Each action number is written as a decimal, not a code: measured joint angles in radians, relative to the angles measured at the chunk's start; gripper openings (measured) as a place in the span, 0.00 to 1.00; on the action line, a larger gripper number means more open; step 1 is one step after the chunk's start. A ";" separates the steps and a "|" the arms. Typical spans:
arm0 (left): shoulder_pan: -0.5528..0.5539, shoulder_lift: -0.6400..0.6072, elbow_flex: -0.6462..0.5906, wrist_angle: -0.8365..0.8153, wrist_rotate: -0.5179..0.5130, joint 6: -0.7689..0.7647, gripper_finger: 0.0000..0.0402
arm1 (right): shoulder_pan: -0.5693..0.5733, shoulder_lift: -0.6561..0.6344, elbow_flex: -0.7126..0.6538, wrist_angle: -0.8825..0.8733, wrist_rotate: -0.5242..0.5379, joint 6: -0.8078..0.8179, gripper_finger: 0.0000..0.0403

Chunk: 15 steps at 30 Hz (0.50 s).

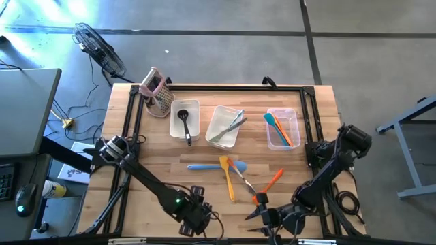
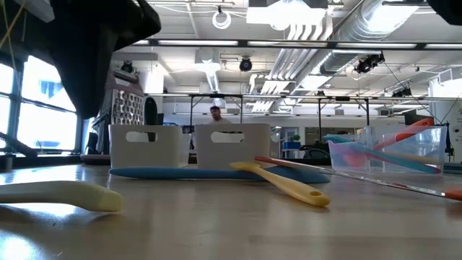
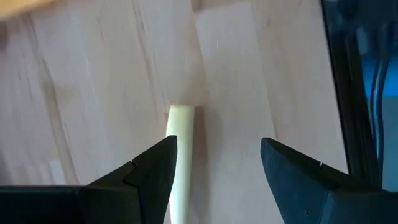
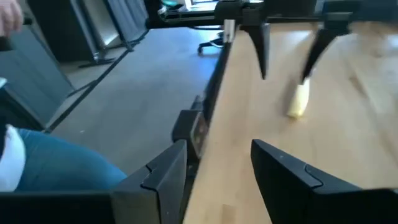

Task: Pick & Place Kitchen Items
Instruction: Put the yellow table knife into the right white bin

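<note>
high view: left gripper and right gripper both sat at the table's near edge; spatulas lay mid-table, beyond them.
low view: cream handle lay flat in the foreground, near-level, yellow spatula behind.
left wrist: I had jaws wide, gripping nothing, cream handle running lengthwise between them (left arm nearer).
right wrist: fingers apart, empty; handle tip ahead.
writing: none readable.
</note>
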 joint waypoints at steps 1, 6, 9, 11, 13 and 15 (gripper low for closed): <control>0.001 0.008 0.003 0.012 -0.006 -0.019 0.57 | -0.001 0.013 0.000 0.020 -0.018 -0.004 0.43; 0.018 0.045 0.000 0.003 0.024 -0.152 0.57 | 0.001 0.055 0.000 0.097 -0.110 -0.009 0.43; 0.027 0.065 0.000 -0.012 0.037 -0.161 0.57 | 0.002 0.060 0.000 0.104 -0.150 -0.008 0.43; 0.032 0.078 0.000 -0.022 0.035 -0.145 0.57 | 0.004 0.060 0.000 0.118 -0.161 -0.009 0.43; 0.034 0.079 -0.001 -0.035 0.032 -0.125 0.57 | 0.005 0.060 0.000 0.127 -0.165 -0.011 0.43; 0.038 0.084 0.001 -0.023 0.025 -0.101 0.57 | 0.005 0.060 0.000 0.134 -0.172 -0.012 0.43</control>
